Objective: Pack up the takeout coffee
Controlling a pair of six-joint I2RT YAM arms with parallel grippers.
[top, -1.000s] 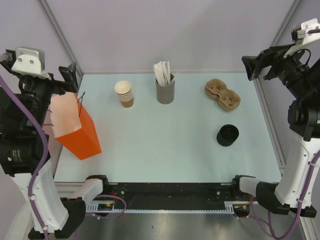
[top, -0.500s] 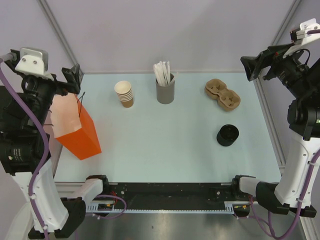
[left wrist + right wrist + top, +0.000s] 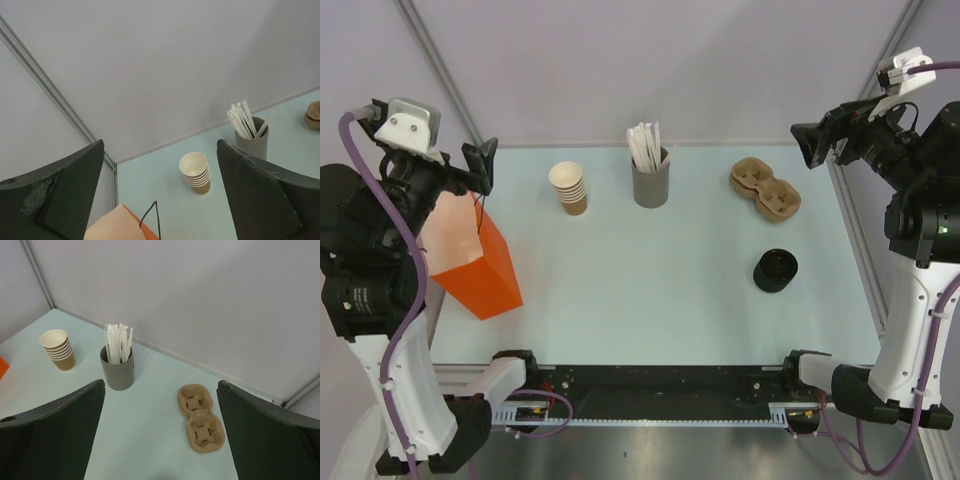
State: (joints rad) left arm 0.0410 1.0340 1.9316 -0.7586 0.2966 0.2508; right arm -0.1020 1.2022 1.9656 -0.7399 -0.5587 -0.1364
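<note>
No single takeout coffee cup shows in any view. A stack of nested brown cups [image 3: 569, 188] [image 3: 195, 172] [image 3: 57, 350] stands at the back left of the table. An open orange paper bag [image 3: 470, 250] [image 3: 125, 227] stands at the left edge. My left gripper [image 3: 480, 162] [image 3: 160, 145] hangs open above the bag's mouth, holding nothing. My right gripper [image 3: 817, 142] [image 3: 161, 385] hangs open high over the back right corner, also holding nothing, with a brown cardboard cup carrier [image 3: 765, 190] [image 3: 201, 417] below it.
A grey cup of white sticks [image 3: 650, 178] [image 3: 252, 142] [image 3: 118, 371] stands at the back centre. A black round stack of lids [image 3: 775, 270] sits at the right. Grey walls and metal frame posts close in the back and sides.
The left gripper has moved right and a little forward, over the bag's rim. The right gripper has shifted slightly left and down. Nothing on the table has moved.
</note>
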